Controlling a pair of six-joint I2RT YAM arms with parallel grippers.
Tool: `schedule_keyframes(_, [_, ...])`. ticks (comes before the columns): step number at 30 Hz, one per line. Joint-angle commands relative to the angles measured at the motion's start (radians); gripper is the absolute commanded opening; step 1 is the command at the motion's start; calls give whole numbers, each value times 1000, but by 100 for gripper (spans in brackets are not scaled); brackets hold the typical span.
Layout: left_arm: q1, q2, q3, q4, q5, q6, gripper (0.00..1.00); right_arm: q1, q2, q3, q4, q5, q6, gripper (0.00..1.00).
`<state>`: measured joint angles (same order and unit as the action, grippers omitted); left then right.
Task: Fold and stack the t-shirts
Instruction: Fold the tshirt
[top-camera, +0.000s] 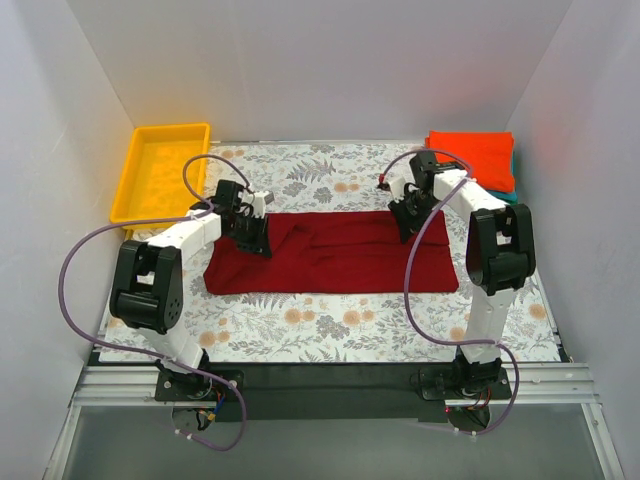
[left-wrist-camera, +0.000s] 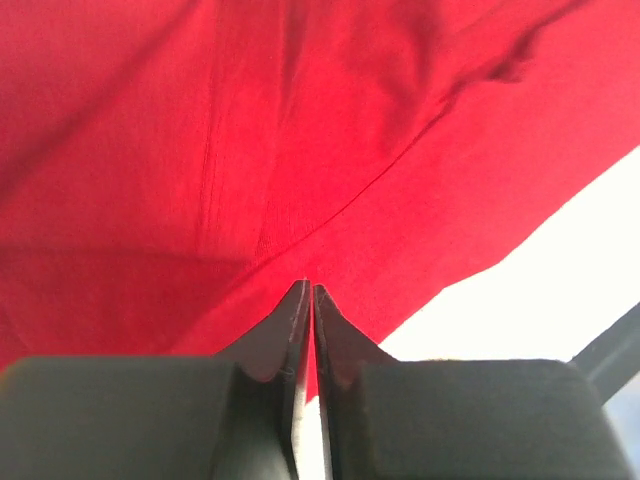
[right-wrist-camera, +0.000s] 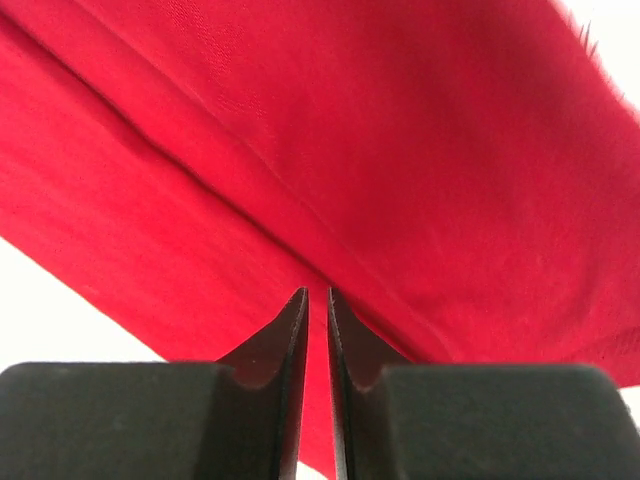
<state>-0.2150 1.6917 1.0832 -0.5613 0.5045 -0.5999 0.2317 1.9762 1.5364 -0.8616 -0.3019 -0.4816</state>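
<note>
The dark crimson t-shirt (top-camera: 335, 258) lies as a long folded band across the floral cloth. My left gripper (top-camera: 256, 240) is over its left part. In the left wrist view its jaws (left-wrist-camera: 311, 288) are pressed together with red cloth (left-wrist-camera: 300, 130) beneath them. Over the band's right part is my right gripper (top-camera: 406, 224). The right wrist view shows that gripper (right-wrist-camera: 317, 293) nearly closed, a fold of the crimson cloth (right-wrist-camera: 400, 150) running beneath its tips. An orange-red t-shirt (top-camera: 472, 155) lies folded at the back right, on top of a teal one (top-camera: 511, 197).
A yellow tray (top-camera: 160, 170) stands at the back left. The grey floral cloth (top-camera: 330, 325) covers the table. White walls close in the left, right and back sides. Purple cables loop beside both arms.
</note>
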Motion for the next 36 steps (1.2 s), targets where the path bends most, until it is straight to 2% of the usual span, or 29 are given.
schedule_keyframes(1, [-50, -26, -29, -34, -182, -165, 1, 9, 21, -39, -48, 116, -83, 17])
schedule_keyframes(5, [-58, 72, -19, -78, -282, -199, 0, 21, 76, -105, -47, 167, -109, 14])
schedule_keyframes(9, [-55, 152, 10, -74, -398, -170, 0, 61, 60, -209, -42, 190, -147, 10])
schedule_keyframes(10, [-43, 298, 165, -49, -519, -99, 0, 192, -32, -404, -45, 161, -187, 10])
schedule_keyframes(11, [-32, 444, 363, -48, -552, -33, 0, 331, -110, -489, -47, 108, -187, 9])
schedule_keyframes(12, [-34, 494, 556, -73, -552, 16, 0, 444, -161, -501, -57, 37, -187, 9])
schedule_keyframes(13, [-37, 591, 660, -136, -543, 25, 0, 501, -203, -486, -65, -6, -177, 9])
schedule_keyframes(15, [-46, 693, 1075, -243, -473, 34, 0, 670, -247, -384, -120, -200, -166, 9])
schedule_keyframes(17, [-50, 708, 1190, -279, -466, 55, 1, 683, -287, -264, -128, -279, -144, 12])
schedule_keyframes(18, [-49, 671, 1184, -270, -469, 70, 6, 664, -295, -196, -129, -258, -131, 12])
schedule_keyframes(19, [-49, 599, 1114, -231, -478, 78, 15, 632, -307, -156, -129, -244, -126, 13])
schedule_keyframes(20, [-47, 561, 1062, -204, -478, 87, 19, 612, -313, -144, -126, -240, -118, 16])
schedule_keyframes(21, [-46, 474, 938, -143, -472, 83, 25, 575, -316, -134, -120, -229, -108, 17])
schedule_keyframes(22, [-46, 436, 828, -93, -460, 80, 26, 543, -310, -133, -107, -208, -95, 18])
schedule_keyframes(24, [-46, 349, 708, -56, -397, 48, 24, 493, -281, -131, -64, -183, -57, 17])
schedule_keyframes(26, [-46, 303, 634, -61, -357, 6, 17, 424, -234, -92, -28, -193, -9, 18])
schedule_keyframes(27, [-46, 287, 633, -64, -341, -6, 17, 404, -212, -72, -13, -195, 14, 18])
schedule_keyframes(33, [-46, 191, 410, -41, -253, -41, 16, 295, 2, 192, 47, -219, 156, 19])
schedule_keyframes(36, [-44, 174, 342, -60, -248, -23, 14, 294, 107, 316, 64, -265, 205, 20])
